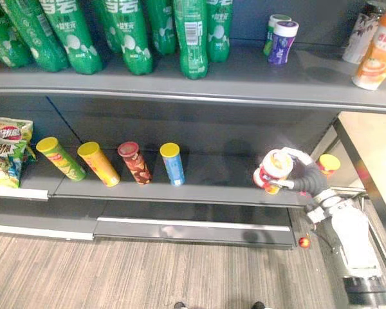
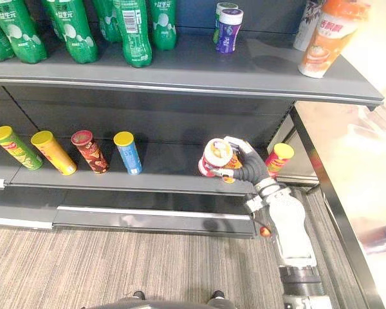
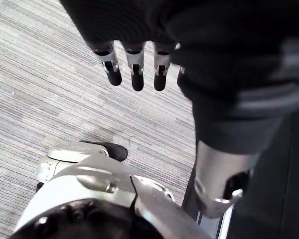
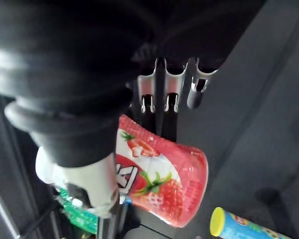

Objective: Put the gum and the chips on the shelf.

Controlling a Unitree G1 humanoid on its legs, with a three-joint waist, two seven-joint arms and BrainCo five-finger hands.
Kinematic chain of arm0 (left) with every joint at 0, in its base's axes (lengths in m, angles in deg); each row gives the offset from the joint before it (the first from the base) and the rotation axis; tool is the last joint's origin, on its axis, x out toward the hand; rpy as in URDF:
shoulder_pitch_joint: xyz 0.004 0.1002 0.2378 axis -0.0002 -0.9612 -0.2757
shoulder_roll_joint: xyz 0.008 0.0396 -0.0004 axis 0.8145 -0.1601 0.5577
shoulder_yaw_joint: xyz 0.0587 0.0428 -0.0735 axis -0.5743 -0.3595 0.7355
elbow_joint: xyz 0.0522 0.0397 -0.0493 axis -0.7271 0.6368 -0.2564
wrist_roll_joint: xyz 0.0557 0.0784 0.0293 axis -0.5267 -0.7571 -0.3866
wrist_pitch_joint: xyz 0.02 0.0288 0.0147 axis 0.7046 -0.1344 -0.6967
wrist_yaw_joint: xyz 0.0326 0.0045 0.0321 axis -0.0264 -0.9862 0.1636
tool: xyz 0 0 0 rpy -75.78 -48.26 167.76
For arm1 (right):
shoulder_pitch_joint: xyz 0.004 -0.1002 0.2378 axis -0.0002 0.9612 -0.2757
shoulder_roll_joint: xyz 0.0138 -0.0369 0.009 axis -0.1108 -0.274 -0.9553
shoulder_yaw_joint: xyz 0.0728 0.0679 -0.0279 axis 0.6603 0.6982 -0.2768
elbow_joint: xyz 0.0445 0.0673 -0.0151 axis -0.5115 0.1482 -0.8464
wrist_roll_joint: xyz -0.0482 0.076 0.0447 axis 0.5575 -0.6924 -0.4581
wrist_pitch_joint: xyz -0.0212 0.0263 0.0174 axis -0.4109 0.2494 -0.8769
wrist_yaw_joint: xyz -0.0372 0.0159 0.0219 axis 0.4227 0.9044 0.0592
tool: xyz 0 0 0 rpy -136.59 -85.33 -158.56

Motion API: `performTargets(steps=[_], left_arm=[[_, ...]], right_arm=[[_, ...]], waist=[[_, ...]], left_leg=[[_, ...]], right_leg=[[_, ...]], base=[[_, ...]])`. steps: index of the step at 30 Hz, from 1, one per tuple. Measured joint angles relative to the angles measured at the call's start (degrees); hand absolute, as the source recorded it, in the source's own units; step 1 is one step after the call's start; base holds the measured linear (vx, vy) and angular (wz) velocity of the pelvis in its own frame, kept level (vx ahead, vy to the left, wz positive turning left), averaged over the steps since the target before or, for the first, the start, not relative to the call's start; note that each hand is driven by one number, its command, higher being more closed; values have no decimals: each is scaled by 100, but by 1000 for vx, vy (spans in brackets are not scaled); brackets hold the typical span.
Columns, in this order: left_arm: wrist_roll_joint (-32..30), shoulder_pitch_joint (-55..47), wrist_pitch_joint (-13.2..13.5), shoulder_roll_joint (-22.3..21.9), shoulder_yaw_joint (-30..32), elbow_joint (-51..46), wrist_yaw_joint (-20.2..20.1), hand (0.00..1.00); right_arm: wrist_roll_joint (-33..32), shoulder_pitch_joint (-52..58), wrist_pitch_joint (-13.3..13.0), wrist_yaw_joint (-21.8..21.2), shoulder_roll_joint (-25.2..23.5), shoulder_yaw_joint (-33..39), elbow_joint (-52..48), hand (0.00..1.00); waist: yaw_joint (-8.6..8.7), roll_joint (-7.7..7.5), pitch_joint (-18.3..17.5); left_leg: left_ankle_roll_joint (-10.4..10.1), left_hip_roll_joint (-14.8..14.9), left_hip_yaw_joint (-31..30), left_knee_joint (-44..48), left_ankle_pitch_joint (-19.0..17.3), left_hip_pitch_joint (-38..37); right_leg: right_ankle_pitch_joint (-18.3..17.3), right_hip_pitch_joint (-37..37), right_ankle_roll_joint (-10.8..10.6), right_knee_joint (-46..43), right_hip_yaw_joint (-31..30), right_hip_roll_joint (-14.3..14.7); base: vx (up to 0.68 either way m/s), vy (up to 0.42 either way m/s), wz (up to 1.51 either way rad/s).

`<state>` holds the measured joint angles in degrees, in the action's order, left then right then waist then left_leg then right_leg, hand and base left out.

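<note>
At the right end of the lower shelf (image 1: 219,177), a board of dark grey metal, a red and white strawberry-printed canister with a cream lid (image 1: 272,170) is held by the right hand (image 1: 303,175). The fingers and thumb are curled round the canister's body. It is tilted with its lid towards the head camera, above the front edge of the board; whether its base touches the board cannot be told. Just behind the hand, a red tube with a yellow lid (image 1: 328,164) is seen on the same board.

Further left on this board, four tilted tubes are lined up well apart from the hand: a green tube (image 1: 61,159), a yellow tube (image 1: 98,164), a red-brown tube (image 1: 134,163) and a blue tube with a yellow lid (image 1: 173,163). Crinkled snack bags (image 1: 6,154) are stacked at the far left.

On the upper shelf (image 1: 244,74), also dark grey, tall green plastic bottles (image 1: 193,32) are ranged along the left and middle. A purple jar with a white lid (image 1: 282,42) stands upright just in front of a green jar (image 1: 273,27), and an orange bottle (image 1: 377,55) stands near the right end.

Grey striped carpet (image 1: 148,270) covers the floor below the shelving. The left hand (image 3: 137,74) hangs over this carpet, its fingers straight and relaxed, with nothing held.
</note>
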<state>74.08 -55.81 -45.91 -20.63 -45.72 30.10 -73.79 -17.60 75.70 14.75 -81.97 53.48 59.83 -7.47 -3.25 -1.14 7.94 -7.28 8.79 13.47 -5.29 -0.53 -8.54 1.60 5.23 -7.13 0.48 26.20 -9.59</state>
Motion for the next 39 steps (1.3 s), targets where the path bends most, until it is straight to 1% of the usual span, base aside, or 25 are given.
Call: performTargets(steps=[3, 6, 7, 9, 11, 16, 18, 20, 21, 22, 24, 25, 28, 30, 33, 35, 39], left_arm=[[0, -1, 6, 9, 5, 52, 0, 0], [-2, -4, 29, 16, 20, 125, 0, 0], [-2, -8, 32, 16, 29, 131, 0, 0], [-4, -10, 33, 24, 58, 173, -3, 0], [-10, -8, 34, 12, 130, 174, -17, 0], [-14, -4, 32, 7, 226, 170, -75, 0], [-14, -5, 31, 29, 151, 174, -88, 0], [-14, 3, 28, 62, 37, 174, -92, 0], [-14, -1, 24, 74, 7, 175, -92, 0], [-14, 0, 22, 105, -9, 175, -92, 0], [-20, 2, -14, 127, -86, 174, -92, 0], [-20, 2, -18, 131, -97, 174, -90, 0], [-32, -6, -36, 135, -181, 171, -87, 0], [-46, -1, -92, 147, -195, 160, -85, 0], [-52, -1, -147, 169, -231, 154, -83, 0], [-63, 0, -202, 209, -250, 154, -93, 0], [-76, 25, -248, 313, -416, 150, -99, 0]], right_arm=[[-99, -274, 106, -186, 136, -14, -329, 100], [-344, -417, 285, -398, 274, -46, -607, 100], [-482, -455, 408, -492, 338, -77, -687, 100], [-545, -576, 530, -597, 355, -205, -703, 100], [-681, -671, 706, -747, 370, -359, -721, 100], [-705, -1031, 857, -801, 377, -589, -852, 100], [-706, -1236, 889, -766, 404, -686, -901, 100], [-705, -1492, 1003, -644, 521, -789, -850, 100], [-702, -1714, 1023, -506, 546, -832, -639, 100], [-700, -1831, 1027, -415, 546, -835, -492, 100], [-696, -2280, 1048, -26, 611, -835, 156, 100], [-694, -2387, 1049, 52, 648, -837, 305, 100], [-692, -2891, 1055, 528, 873, -858, 1003, 100], [-683, -3077, 1054, 708, 984, -864, 1249, 100], [-649, -3424, 1064, 904, 1040, -876, 1605, 100], [-649, -3642, 1107, 1080, 1177, -926, 1846, 100], [-649, -3870, 1168, 1108, 1360, -945, 2238, 100]], waist=[[-15, -6, -1], [-15, -15, -3], [-14, -22, -4], [-6, -40, -14], [-5, -68, -32], [-6, -114, -61], [-4, -125, -69], [-26, -152, -87], [-45, -169, -102], [-51, -177, -107], [-56, -204, -133], [-57, -206, -134], [-185, -198, -139], [-182, -197, -140], [-193, -196, -140], [-201, -196, -141], [-208, -197, -141]], left_leg=[[3, 15, -14, -39, 6, 3], [9, 25, -26, -43, 12, 4], [10, 27, -32, -43, 17, 4], [5, 28, -36, -45, 24, 2], [6, 25, -37, -45, 29, 1], [20, -10, -93, -49, 45, 13], [25, -21, -159, -49, 57, 43], [25, -17, -186, -49, 73, 53], [24, -14, -203, -49, 84, 62], [22, -13, -214, -49, 91, 63], [25, -14, -327, -52, 133, 120], [27, -13, -340, -52, 145, 132], [29, -6, -395, -54, 184, 140], [29, -6, -481, -56, 208, 143], [29, -2, -491, -56, 230, 146], [30, 4, -492, -57, 239, 144], [23, 18, -495, -57, 261, 144]], right_leg=[[-1, 2, 2, -14, 0, 12], [-4, 1, 5, -35, -10, 16], [-8, -1, 11, -48, -14, 16], [-12, -2, 17, -54, -15, 20], [-12, -2, 17, -56, -13, 16], [-12, 2, 15, -69, 21, -20], [-12, 6, 15, -69, 49, -32], [-12, 17, 16, -69, 77, -30], [-12, 17, 16, -69, 90, -27], [-12, 20, 16, -70, 96, -25], [-12, 40, 17, -69, 183, -28], [-12, 39, 17, -68, 185, -28], [-12, 54, 18, -71, 212, -20], [-14, 118, 22, -67, 250, -20], [-15, 127, 22, -69, 249, -19], [-14, 132, 23, -74, 248, -18], [-8, 133, 31, -71, 246, -7]], base=[[-40, 0, 2], [0, 0, 0], [0, 0, 0], [0, 0, 0], [0, 0, 0], [-3, 5, 3], [-9, 9, 11], [-10, 5, 8], [-8, 0, 7], [-17, -1, 10], [-25, 1, 21], [-23, 5, 19], [-24, 4, 7], [-16, 5, 20], [-33, 15, 7], [-16, 6, 1], [0, 0, 0]])
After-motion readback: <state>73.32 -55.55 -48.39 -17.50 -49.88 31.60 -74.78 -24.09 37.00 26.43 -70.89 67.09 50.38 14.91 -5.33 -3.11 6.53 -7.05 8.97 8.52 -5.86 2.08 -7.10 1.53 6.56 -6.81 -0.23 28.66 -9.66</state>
